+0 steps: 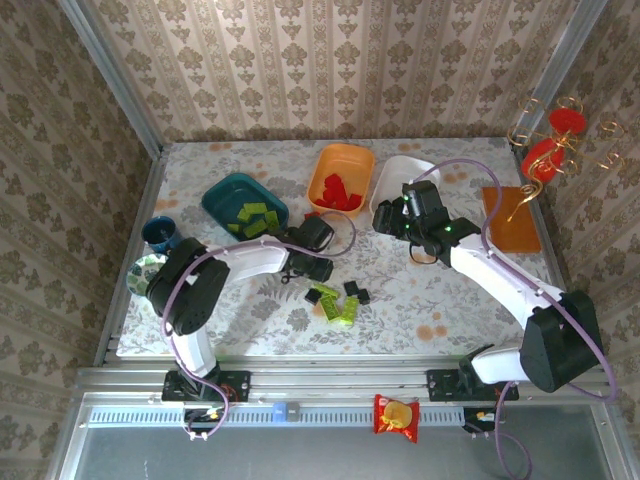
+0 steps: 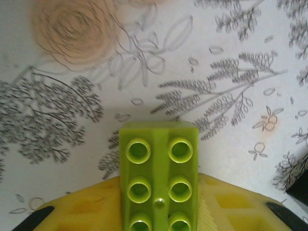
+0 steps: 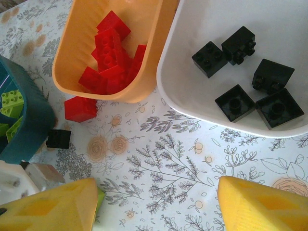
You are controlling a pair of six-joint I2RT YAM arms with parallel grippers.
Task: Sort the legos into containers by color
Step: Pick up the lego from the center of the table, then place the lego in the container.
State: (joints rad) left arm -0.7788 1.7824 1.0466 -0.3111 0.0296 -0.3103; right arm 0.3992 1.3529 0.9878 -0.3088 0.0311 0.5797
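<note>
Studded lime brick (image 2: 159,178), floral tablecloth (image 2: 231,43)

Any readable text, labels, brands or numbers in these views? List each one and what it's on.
No text can be read.
Red packet on the front rail: its printing is too small to read.
Lime green brick: no lettering visible on the studs.
Orange tub and white tub: no labels visible.
</note>
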